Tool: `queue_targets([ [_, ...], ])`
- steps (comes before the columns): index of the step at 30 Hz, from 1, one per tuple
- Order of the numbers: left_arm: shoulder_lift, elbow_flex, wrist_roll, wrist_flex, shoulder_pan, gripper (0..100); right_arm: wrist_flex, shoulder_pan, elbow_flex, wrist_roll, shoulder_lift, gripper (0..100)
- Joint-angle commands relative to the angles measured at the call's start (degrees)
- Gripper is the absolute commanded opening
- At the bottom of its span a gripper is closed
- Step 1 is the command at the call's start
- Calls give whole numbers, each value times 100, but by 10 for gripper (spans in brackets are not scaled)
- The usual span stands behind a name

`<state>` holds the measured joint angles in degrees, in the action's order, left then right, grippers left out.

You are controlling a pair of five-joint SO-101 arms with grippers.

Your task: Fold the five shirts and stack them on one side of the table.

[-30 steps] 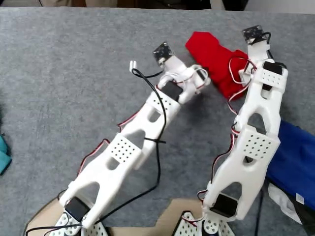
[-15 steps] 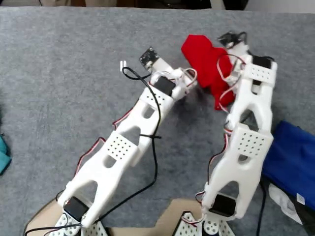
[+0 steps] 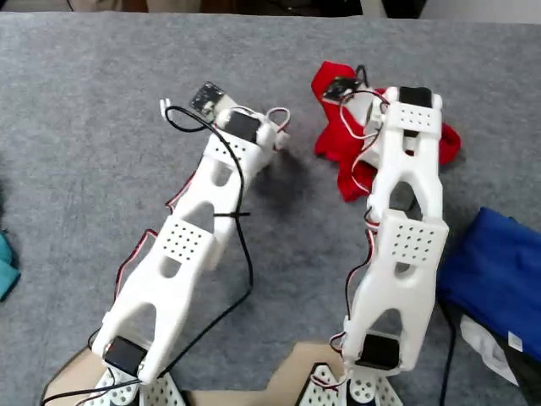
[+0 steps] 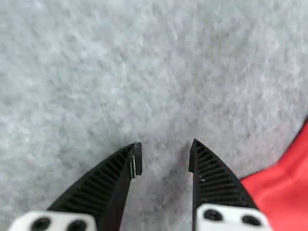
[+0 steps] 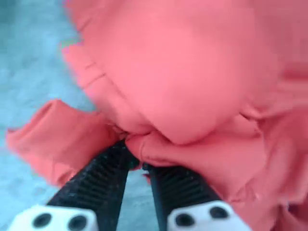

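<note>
- The right gripper has swung to the left across the top of the picture. Its two fingers are pinched tight on a fold of the red shirt.
- The red shirt has come along with it. It lies in the upper middle of the picture, all bunched up under the right arm, with bits sticking out on both sides.
- The left gripper has backed away to the left. Its fingers are spread apart with nothing in them, just above the bare grey table. The edge of the red shirt is right beside one finger.
- I think the red shirt is being pulled toward the middle so it can be laid out. It is a lump and not folded, so it needs to be made flat first.
- A blue shirt lies at the right edge, low down, with something white poking out under it.
- A little bit of teal cloth peeks in at the left edge.
- The right arm lies over much of the red shirt, so it is hard to see how it sits.
- The blue shirt is close beside the right arm and could get bumped.
</note>
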<state>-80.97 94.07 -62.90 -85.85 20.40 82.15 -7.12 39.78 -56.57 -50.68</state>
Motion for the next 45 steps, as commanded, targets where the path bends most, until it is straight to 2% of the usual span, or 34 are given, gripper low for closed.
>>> queue_targets([
  [1,312,202,-35,9,-167,181,501,242,-31,-360,-4,5],
  [9,356,202,-35,255,-457,181,1512,233,-110,-1380,347,5],
  [20,347,202,-35,396,-466,180,1495,549,-1490,-1424,2079,5],
  [23,312,202,-35,501,-475,178,1398,725,-1833,-1292,2677,5],
  [27,312,202,-35,492,-484,178,782,725,-1877,-475,2914,5],
  [31,303,202,-35,501,-466,178,659,725,-1868,-132,2967,11],
  [33,303,193,-35,501,-492,178,756,725,-1719,-44,3029,44],
  [40,295,149,-26,501,-475,178,580,163,-1358,114,3363,292],
  [45,295,149,-26,501,-475,178,527,-171,-813,396,3380,317],
])
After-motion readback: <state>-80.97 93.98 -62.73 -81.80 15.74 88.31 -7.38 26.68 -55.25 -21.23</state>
